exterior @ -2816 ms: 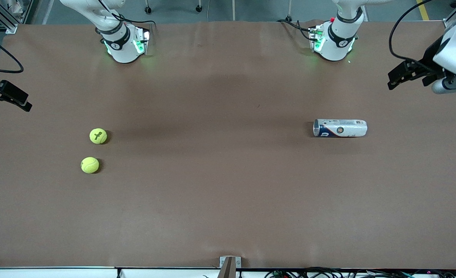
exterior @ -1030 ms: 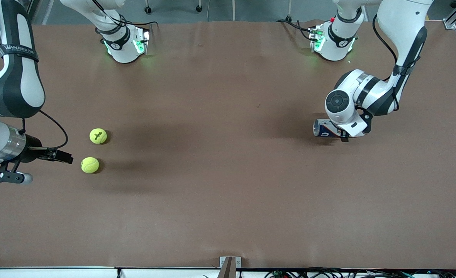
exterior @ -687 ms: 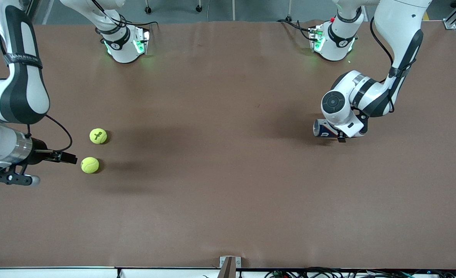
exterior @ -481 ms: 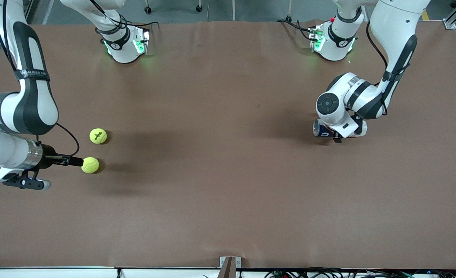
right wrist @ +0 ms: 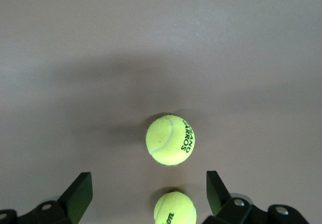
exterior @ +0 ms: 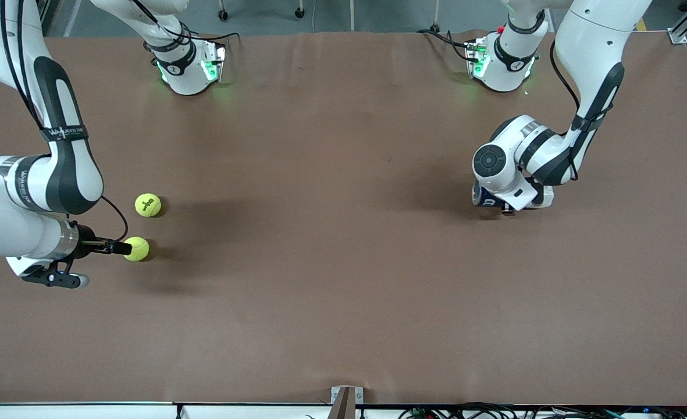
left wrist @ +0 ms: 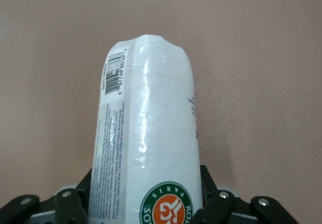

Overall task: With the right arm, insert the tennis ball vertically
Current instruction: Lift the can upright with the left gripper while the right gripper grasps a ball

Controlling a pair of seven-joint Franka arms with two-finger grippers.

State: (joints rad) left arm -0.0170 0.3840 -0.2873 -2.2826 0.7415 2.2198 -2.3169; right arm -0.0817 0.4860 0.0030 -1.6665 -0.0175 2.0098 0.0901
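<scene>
Two yellow tennis balls lie toward the right arm's end of the table. My right gripper [exterior: 121,248] is well above the nearer ball [exterior: 137,248]. In the right wrist view that ball [right wrist: 174,209] lies past the tips of the open fingers [right wrist: 78,194], and the other ball [right wrist: 170,139] lies between them. That second ball [exterior: 148,205] is farther from the front camera. A white tennis ball can [exterior: 486,198] lies on its side toward the left arm's end. My left gripper [left wrist: 148,183] is closing on the can [left wrist: 146,123], with a finger on each side.
The brown table [exterior: 343,262] carries both arm bases, the right arm's [exterior: 186,70] and the left arm's [exterior: 503,67], along the edge farthest from the front camera. A small metal bracket [exterior: 346,398] sits at the nearest edge.
The right arm has swung in and down, bringing its open gripper well above the nearer ball. The left arm has come down over the can and its fingers are closing on it.
</scene>
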